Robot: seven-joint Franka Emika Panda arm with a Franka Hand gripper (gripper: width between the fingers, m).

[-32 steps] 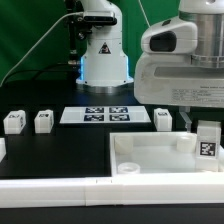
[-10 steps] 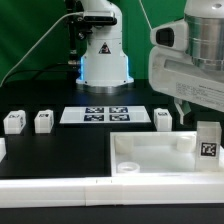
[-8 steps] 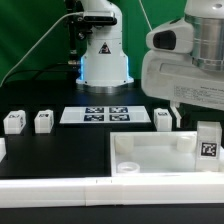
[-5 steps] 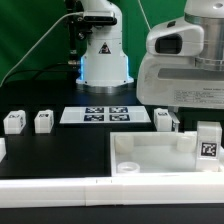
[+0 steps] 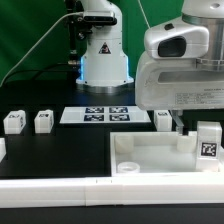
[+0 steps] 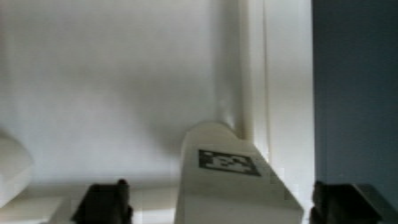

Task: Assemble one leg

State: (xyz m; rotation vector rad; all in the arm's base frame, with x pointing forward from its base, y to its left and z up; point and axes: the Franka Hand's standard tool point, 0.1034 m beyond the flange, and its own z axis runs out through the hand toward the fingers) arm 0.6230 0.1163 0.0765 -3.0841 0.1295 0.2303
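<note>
One leg (image 5: 207,142), a small white block with a tag on its face, stands upright in the corner of the large white tray-like part (image 5: 150,150) at the exterior view's right. In the wrist view this leg (image 6: 228,170) rises between my two dark fingertips (image 6: 103,200), with gaps on both sides. My gripper (image 6: 222,208) is open and holds nothing. Its bulky body (image 5: 185,80) hangs above and just behind the leg. Four more legs lie on the table (image 5: 13,121), (image 5: 43,121), (image 5: 163,119).
The marker board (image 5: 107,114) lies at the middle back. The robot base (image 5: 103,55) stands behind it. A white rail (image 5: 60,188) runs along the front edge. The tray-like part has a round socket (image 5: 129,167) in its near corner.
My gripper body has turned a little over the last second. The leg stays upright in the same corner.
</note>
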